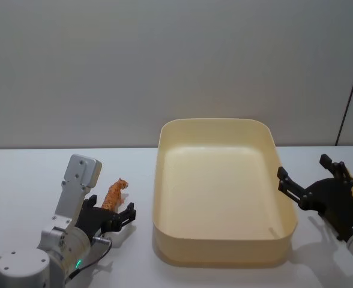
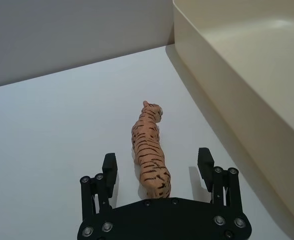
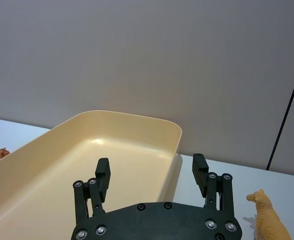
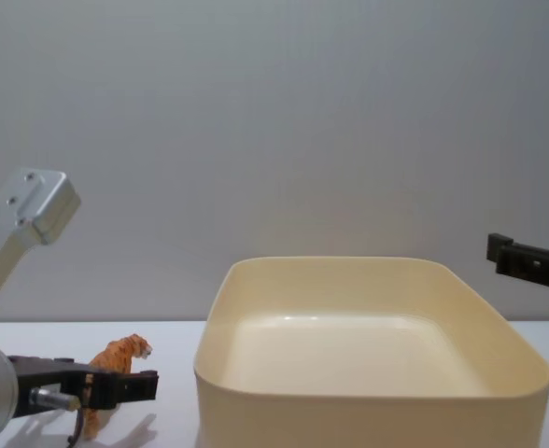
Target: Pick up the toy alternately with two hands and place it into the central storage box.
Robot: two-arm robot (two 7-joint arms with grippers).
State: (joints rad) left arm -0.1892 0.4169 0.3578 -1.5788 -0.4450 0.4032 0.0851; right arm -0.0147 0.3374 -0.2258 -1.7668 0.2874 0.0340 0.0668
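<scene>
Head view: forward and down onto the cream storage box (image 1: 224,249). Chest view: low, side-on to the box's near wall. Left wrist view: close over the toy tiger (image 2: 149,150) beside the box. Right wrist view: along the box. Box in all four.

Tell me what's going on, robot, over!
Left gripper open, straddling tiger. Right gripper open, hovering at tub's right. Tub empty, path clear. Over.
</scene>
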